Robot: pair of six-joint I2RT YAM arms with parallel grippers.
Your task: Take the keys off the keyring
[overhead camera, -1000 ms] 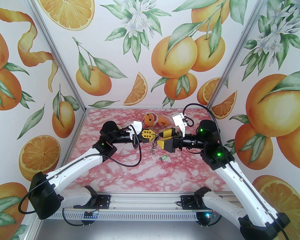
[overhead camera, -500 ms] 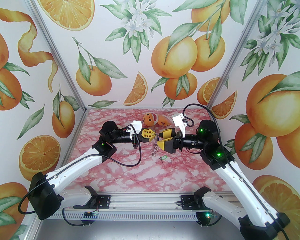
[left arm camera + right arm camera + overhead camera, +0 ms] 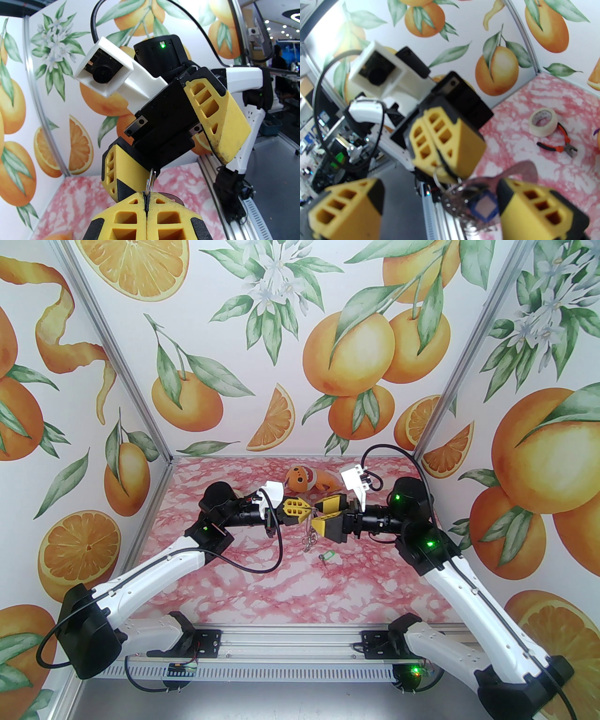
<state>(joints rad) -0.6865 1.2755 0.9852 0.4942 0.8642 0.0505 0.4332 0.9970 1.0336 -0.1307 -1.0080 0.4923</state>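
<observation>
Aloft over the pink-marbled table (image 3: 262,577), the left gripper (image 3: 309,511) is clamped shut on a thin wire loop of the keyring (image 3: 307,534), which dangles beneath it. We see the right gripper (image 3: 317,516) facing it, jaws spread wide and gripping nothing, the hanging metal between its fingers. The blue key (image 3: 485,206) hangs on the keyring; the green key (image 3: 326,556) lies loose on the table, nearer the arm bases.

pink marbled table (image 3: 375,596): green key (image 3: 327,555), plush toy (image 3: 307,479), tape (image 3: 546,130), pliers (image 3: 555,148)
</observation>
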